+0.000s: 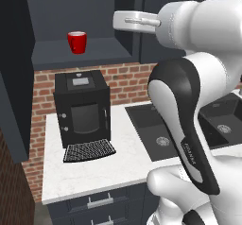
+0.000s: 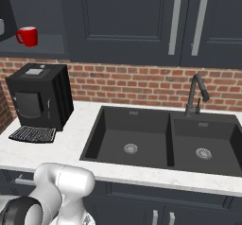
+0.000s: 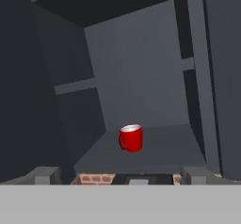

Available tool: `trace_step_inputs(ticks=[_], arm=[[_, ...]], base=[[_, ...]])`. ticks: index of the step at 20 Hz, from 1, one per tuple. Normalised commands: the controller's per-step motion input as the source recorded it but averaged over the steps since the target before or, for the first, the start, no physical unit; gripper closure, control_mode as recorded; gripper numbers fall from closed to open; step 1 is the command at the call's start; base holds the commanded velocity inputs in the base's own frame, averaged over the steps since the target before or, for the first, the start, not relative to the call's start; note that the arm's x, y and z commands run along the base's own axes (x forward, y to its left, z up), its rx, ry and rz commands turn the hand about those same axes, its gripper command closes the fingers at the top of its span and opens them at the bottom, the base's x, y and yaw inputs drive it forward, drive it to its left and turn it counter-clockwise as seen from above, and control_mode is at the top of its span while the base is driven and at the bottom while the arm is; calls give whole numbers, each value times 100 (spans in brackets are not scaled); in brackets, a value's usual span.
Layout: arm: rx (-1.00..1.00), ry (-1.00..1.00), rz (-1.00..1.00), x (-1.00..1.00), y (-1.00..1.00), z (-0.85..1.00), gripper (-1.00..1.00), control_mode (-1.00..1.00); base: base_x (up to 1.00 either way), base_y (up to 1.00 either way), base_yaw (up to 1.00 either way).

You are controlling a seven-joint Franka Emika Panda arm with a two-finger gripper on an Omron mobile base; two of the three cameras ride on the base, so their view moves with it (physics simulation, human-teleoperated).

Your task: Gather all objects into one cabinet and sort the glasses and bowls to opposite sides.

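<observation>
A glossy red mug (image 1: 77, 42) (image 2: 28, 36) (image 3: 131, 138), one of the glasses, stands upright on the bottom board of an open dark wall cabinet (image 1: 106, 53) (image 3: 162, 145). No shelf crosses the cabinet above the mug. My gripper (image 1: 124, 21) (image 3: 120, 177) hovers in front of the cabinet's opening, to the right of the mug and a little above it, well clear of it. Its fingertips (image 3: 44, 175) stand wide apart, open, with nothing between them. The bowls are out of view.
A black coffee machine (image 1: 82, 108) (image 2: 40, 96) stands on the white counter (image 1: 90, 172) under the cabinet. To the right are a dark double sink (image 2: 165, 139) and faucet (image 2: 194, 94). The open cabinet door (image 1: 14, 77) hangs at the left. Closed doors with bar handles (image 2: 176, 21) hang above the sink.
</observation>
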Motion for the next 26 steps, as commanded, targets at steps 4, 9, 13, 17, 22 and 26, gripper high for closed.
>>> trace_step_inputs(ticks=[4, 9, 13, 17, 22, 26], arm=[[-9, -4, 0, 7, 0, -12, -100, -100], [-15, -7, 0, 0, 30, -16, -100, -100], [-8, -2, 0, 13, 30, -1, -100, -100], [-8, 0, 0, 55, 1, 0, -100, -100], [-6, 0, 0, 52, -9, 0, -100, -100], [-9, 0, 0, 5, -1, -5, -100, -100]], base=[[0, 0, 0], [0, 0, 0], [0, 0, 0], [0, 0, 0], [0, 0, 0], [0, 0, 0]])
